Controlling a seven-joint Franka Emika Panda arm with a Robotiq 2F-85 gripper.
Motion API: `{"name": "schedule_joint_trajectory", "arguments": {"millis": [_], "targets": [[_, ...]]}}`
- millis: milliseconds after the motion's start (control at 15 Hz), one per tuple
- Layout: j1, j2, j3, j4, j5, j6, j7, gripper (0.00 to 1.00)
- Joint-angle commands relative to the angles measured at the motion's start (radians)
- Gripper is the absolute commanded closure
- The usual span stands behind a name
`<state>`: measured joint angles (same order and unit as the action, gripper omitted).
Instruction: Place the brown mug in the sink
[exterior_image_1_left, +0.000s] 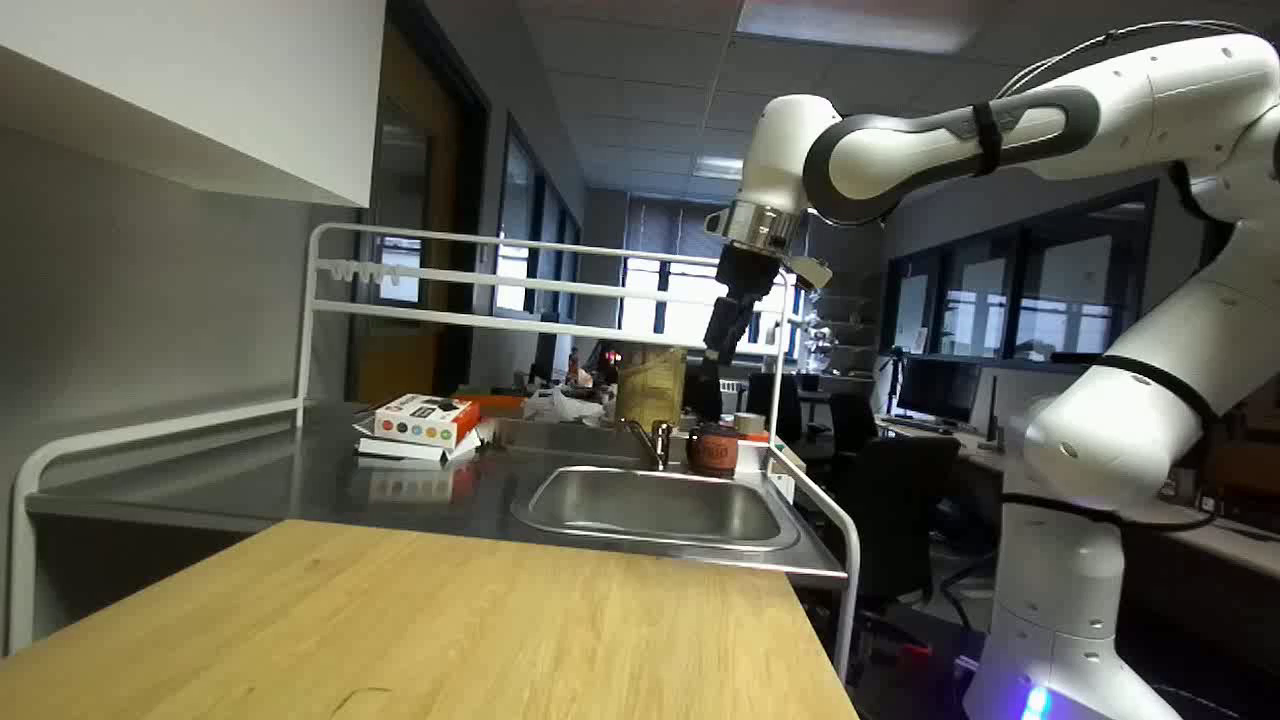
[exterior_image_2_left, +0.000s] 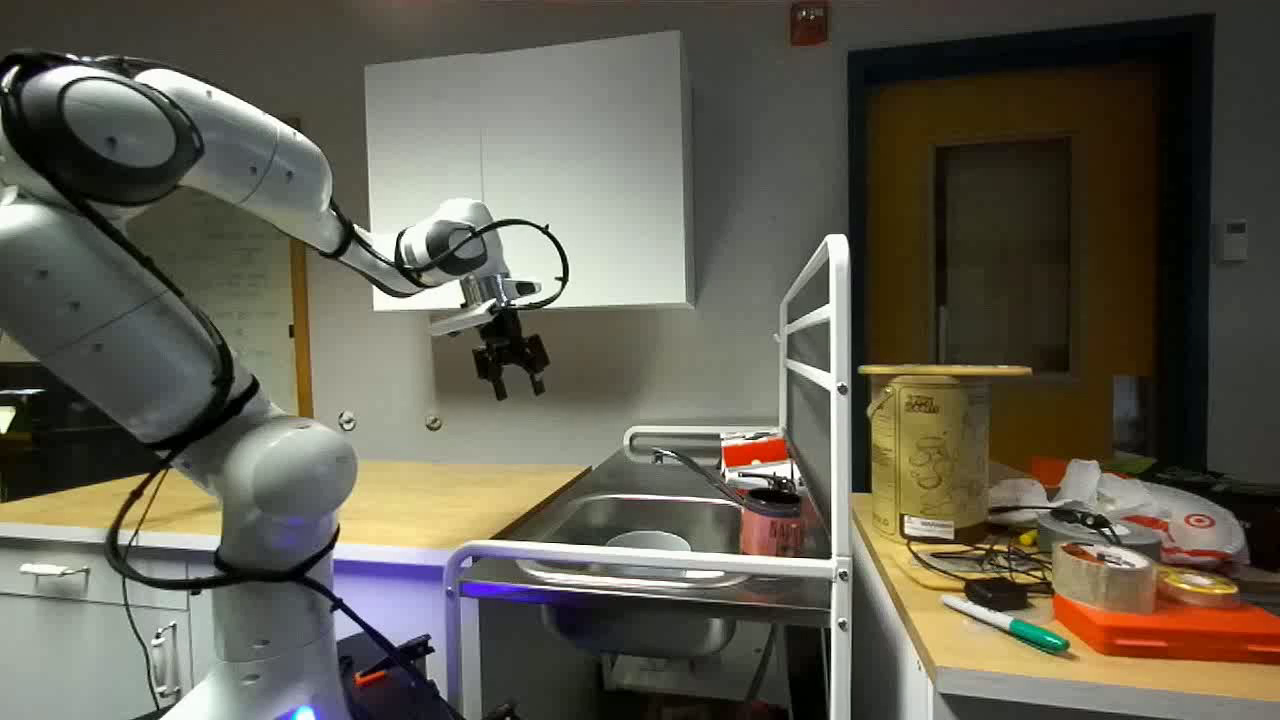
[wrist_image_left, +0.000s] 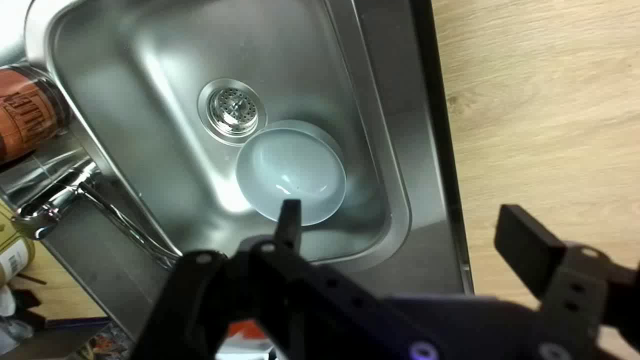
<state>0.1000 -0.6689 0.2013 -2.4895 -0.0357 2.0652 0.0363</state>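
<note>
A reddish-brown cylindrical vessel with dark lettering stands on the counter beside the sink; it is the only thing like a brown mug, and it shows in both exterior views (exterior_image_1_left: 713, 452) (exterior_image_2_left: 772, 524) and the wrist view (wrist_image_left: 25, 114). Its handle cannot be made out. The steel sink (exterior_image_1_left: 655, 508) also shows in the wrist view (wrist_image_left: 270, 45). A pale bowl (wrist_image_left: 290, 172) sits in it near the drain. My gripper (exterior_image_2_left: 520, 392) is open and empty, high above the counter and well apart from the vessel. It also shows in the wrist view (wrist_image_left: 402, 212).
A faucet (wrist_image_left: 55, 200) stands beside the vessel at the sink's rim. A white rail frame (exterior_image_2_left: 840, 440) borders the counter. A red-and-white box (exterior_image_1_left: 425, 420) lies on the counter. A wooden tabletop (exterior_image_1_left: 450, 620) adjoins the sink. A white cabinet (exterior_image_2_left: 580, 170) hangs on the wall.
</note>
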Motion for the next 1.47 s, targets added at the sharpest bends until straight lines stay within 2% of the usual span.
{"name": "schedule_joint_trajectory", "arguments": {"millis": [0, 800, 1067, 1400], "targets": [[0.016, 0.003, -0.012, 0.002, -0.011, -0.001, 0.009, 0.00], [0.015, 0.006, -0.020, 0.004, -0.007, 0.005, 0.003, 0.00], [-0.012, 0.036, -0.048, 0.006, -0.029, 0.038, -0.007, 0.00], [-0.100, 0.085, -0.112, 0.028, -0.112, 0.116, -0.001, 0.00]]}}
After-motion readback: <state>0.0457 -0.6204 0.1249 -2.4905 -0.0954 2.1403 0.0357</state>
